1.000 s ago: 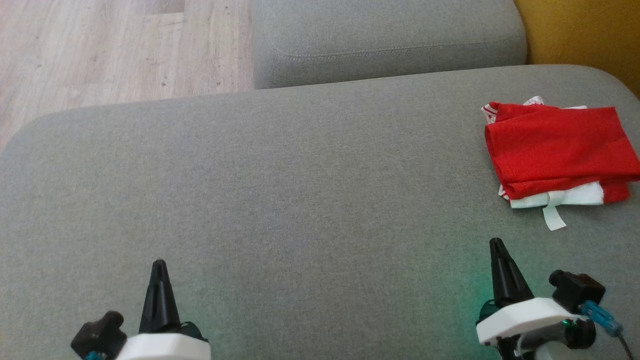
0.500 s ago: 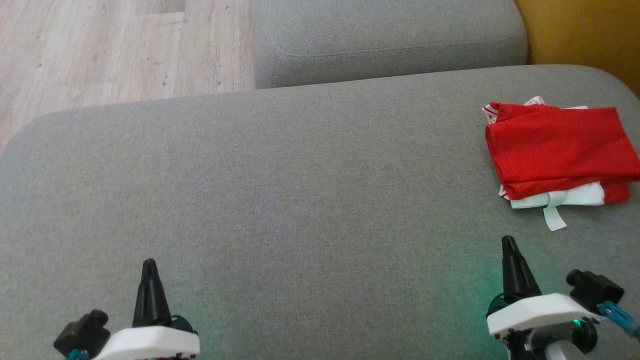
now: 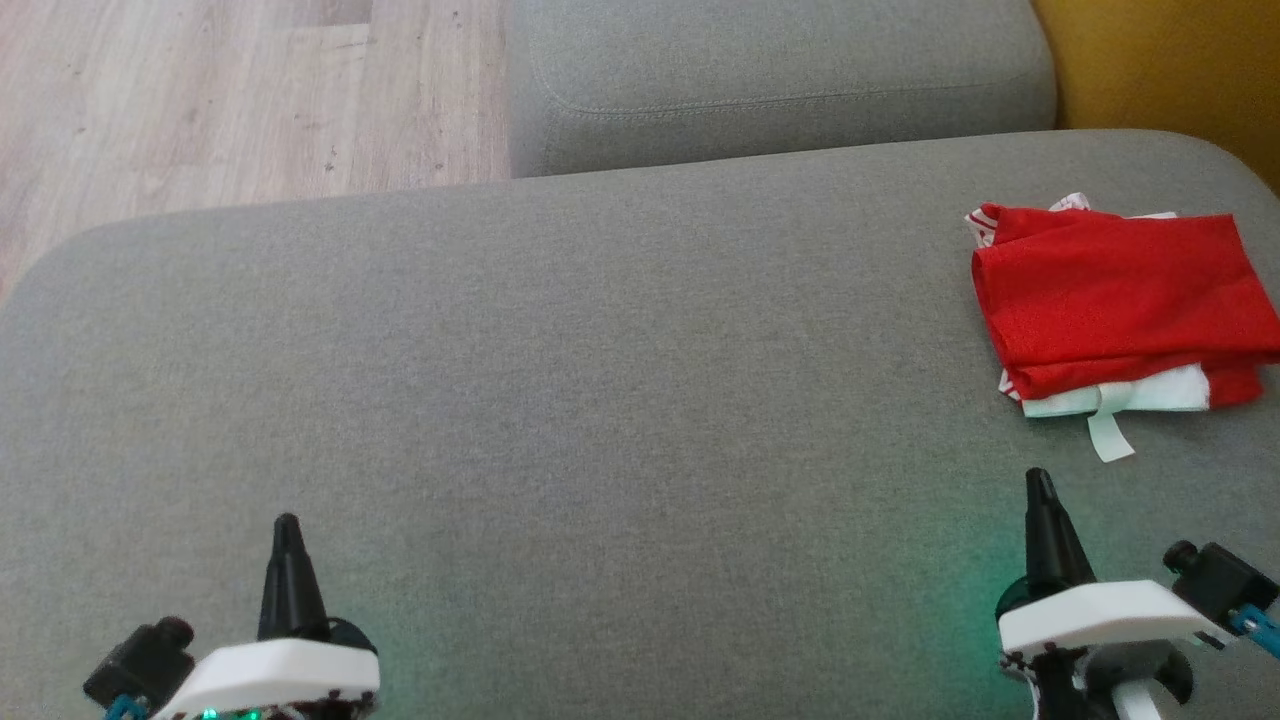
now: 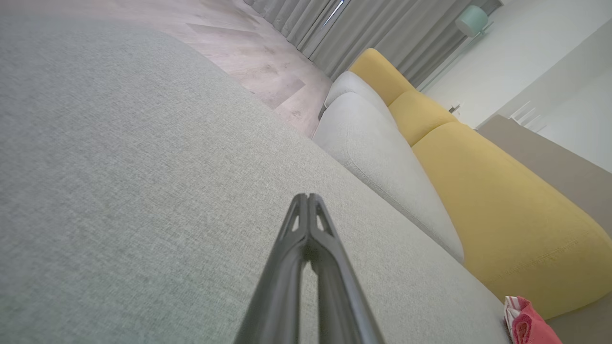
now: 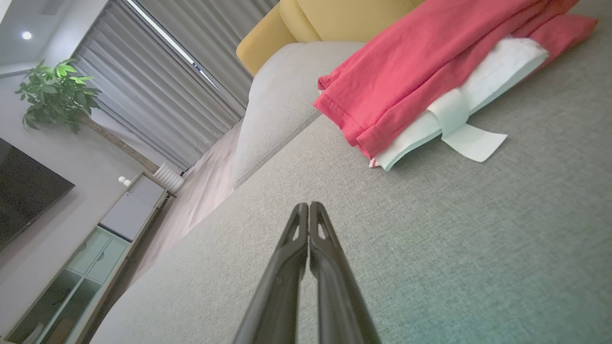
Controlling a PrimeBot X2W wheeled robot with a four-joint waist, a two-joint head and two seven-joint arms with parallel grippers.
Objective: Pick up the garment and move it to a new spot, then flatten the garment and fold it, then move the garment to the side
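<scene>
The folded red-and-white cloth garment (image 3: 1115, 300) lies at the right edge of the grey fabric sofa seat (image 3: 600, 380), its long axis along the far edge. The right gripper (image 3: 1039, 480), pressed together and empty, points toward it from near; the left gripper (image 3: 286, 522), also pressed together, is well apart.

Head view: you look from high, forward and down, on wide grey cushion (image 3: 600, 380); wood floor (image 3: 200, 100) at top left. Left wrist view: you sit low over same cushion, facing along left gripper (image 4: 308, 196) toward yellow backrest (image 4: 502, 205). Right wrist view: low, tilted, along right gripper (image 5: 308, 204), close to red garment (image 5: 420, 67). All three views share cushion and garment.
</scene>
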